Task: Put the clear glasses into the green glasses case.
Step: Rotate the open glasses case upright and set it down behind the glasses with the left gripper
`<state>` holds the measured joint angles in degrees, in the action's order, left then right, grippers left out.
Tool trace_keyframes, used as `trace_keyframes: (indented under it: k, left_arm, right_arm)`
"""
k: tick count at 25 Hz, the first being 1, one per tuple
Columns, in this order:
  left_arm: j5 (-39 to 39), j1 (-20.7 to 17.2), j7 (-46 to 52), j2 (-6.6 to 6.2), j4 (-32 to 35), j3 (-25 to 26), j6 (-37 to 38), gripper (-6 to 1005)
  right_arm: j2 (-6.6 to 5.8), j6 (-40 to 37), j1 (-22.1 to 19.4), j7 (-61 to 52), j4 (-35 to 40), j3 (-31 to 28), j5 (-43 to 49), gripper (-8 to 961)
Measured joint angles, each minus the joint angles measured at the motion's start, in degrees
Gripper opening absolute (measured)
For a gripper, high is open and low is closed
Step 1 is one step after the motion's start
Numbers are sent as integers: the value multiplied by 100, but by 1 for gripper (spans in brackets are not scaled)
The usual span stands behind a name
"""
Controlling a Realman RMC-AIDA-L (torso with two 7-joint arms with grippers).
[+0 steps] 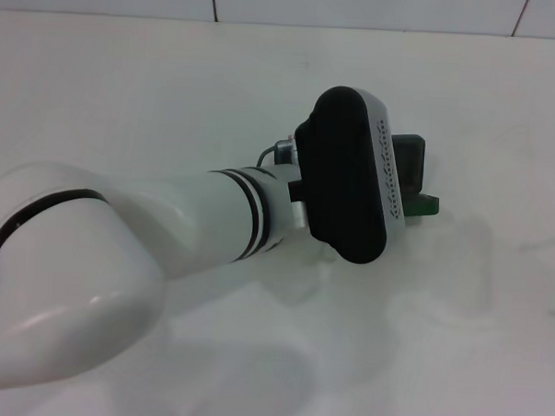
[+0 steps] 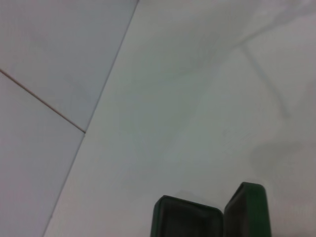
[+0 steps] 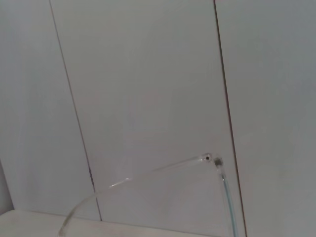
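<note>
The green glasses case (image 2: 187, 219) lies open on the white table, its lid (image 2: 247, 212) standing up beside the base. From the head camera only a green corner of the case (image 1: 426, 207) shows past my left arm. My left gripper (image 1: 352, 179) hovers right over the case and hides most of it. One thin temple arm and hinge of the clear glasses (image 3: 207, 159) show close to the right wrist camera, in front of a tiled wall. The rest of the glasses is out of view. My right arm is outside the head view.
The white table (image 1: 172, 102) runs back to a tiled wall (image 1: 360, 7). My left forearm (image 1: 194, 223) stretches across the table from the near left.
</note>
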<state>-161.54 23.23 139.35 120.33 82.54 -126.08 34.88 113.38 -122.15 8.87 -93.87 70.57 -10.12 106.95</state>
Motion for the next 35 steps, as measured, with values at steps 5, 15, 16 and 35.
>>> trace_keyframes:
  k: [5, 15, 16, 35]
  left_arm:
    - [0, -10, 16, -1, 4, -85, 24, 384]
    - [-61, -137, 14, -7, 227, -88, -3, 385]
    - [-63, -101, 12, -6, 205, -32, -28, 385]
    - [-36, 127, 37, 0, -453, -11, -413, 384]
  right_arm:
    - [0, 33, 0, 40, 0, 27, 6, 72]
    - [-1, 121, 68, 58, -13, 36, 76, 72]
    - [0, 122, 74, 59, -14, 37, 77, 72]
    - [-18, 224, 92, 67, -150, 36, 111, 72]
